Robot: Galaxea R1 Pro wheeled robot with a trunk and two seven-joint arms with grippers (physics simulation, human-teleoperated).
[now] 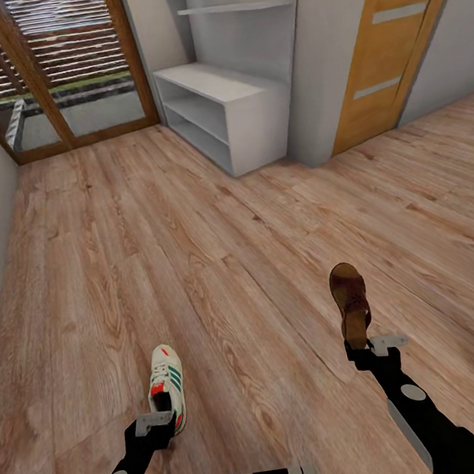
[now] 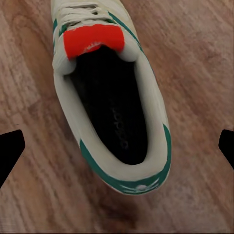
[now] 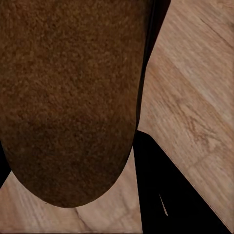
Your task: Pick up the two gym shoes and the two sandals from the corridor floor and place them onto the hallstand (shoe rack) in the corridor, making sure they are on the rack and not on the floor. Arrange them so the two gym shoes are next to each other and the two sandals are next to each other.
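Across the corridor floor (image 1: 195, 258) of wood planks, the grey hallstand (image 1: 228, 118) stands well ahead against the wall, between a glazed door (image 1: 55, 66) and an orange door (image 1: 397, 33). Near the robot, the right gripper (image 1: 367, 349) is clamped on a brown sandal (image 1: 350, 302), held toe forward. At the left gripper (image 1: 161, 422), a gym shoe (image 1: 167, 386) is at its tip; the wrist view shows the fingertips (image 2: 10, 148) spread wide of the heel, so the shoe is not gripped.

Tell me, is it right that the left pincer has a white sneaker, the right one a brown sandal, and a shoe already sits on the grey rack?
Not quite: the rack holds no shoe, as the head view shows. The left pincer is open over the sneaker, not holding it; the right pincer has the sandal.
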